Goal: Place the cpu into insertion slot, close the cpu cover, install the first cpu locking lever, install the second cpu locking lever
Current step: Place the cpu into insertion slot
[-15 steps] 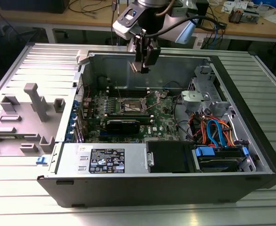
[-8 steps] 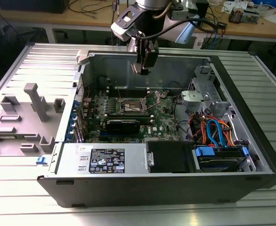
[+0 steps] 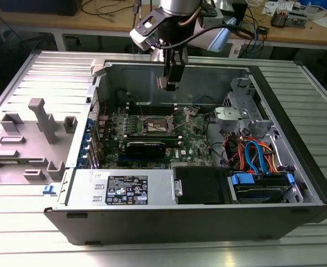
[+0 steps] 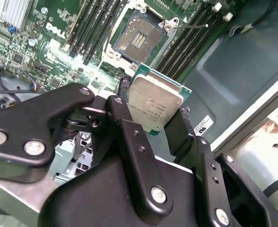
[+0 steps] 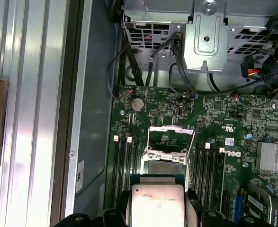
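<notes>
- The ribbed metal tabletop [image 3: 18, 245] carries the work; cluttered wooden tabletops [image 3: 319, 34] stand behind.
- The computer case [image 3: 152, 222] lies on its side, opened, so its board faces up.
- The end effector [image 3: 170, 83] hangs over it, clamped on the cpu [image 4: 155, 101] by its edges.
- The insertion slot [image 4: 139, 40] lies uncovered below.
- The cpu rides flat, apart from the slot, not yet seated.

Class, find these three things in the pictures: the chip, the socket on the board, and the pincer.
chip [image 4: 155, 101], second wrist view, on its silver metal top.
socket [image 4: 140, 40], second wrist view, on its dark pin field.
pincer [image 3: 168, 84], exterior view, midway between its fingertips.
</notes>
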You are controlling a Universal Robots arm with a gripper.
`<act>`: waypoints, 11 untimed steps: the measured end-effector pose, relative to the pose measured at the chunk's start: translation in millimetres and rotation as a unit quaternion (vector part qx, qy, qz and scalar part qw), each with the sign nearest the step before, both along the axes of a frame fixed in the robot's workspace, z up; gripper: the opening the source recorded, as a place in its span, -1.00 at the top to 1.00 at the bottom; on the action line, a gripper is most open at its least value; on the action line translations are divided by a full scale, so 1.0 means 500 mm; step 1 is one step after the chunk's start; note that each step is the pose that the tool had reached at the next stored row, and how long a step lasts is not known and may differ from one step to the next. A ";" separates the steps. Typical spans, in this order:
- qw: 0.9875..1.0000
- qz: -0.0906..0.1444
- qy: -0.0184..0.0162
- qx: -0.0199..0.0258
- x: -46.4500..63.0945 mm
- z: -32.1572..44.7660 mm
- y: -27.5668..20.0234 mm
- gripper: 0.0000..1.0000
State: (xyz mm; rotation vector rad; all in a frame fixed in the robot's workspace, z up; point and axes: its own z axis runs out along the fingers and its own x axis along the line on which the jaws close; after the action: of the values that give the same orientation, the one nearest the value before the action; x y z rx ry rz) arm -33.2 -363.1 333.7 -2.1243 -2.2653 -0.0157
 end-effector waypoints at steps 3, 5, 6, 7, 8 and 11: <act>1.000 -0.029 0.000 0.000 0.000 -0.011 0.0000 -0.09; 0.999 -0.044 0.000 -0.001 0.000 -0.016 0.0000 -0.09; 0.999 -0.053 0.000 -0.002 0.000 -0.019 0.0000 -0.09; 0.998 -0.059 0.000 -0.003 0.000 -0.021 0.0000 -0.09; 0.998 -0.062 0.000 -0.003 0.000 -0.023 0.0000 -0.09; 0.998 -0.066 -0.001 -0.010 0.000 -0.030 0.0013 -0.09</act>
State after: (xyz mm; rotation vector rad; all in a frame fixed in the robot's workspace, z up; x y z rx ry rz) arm -33.2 -362.4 318.8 -2.2799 -2.1309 0.0013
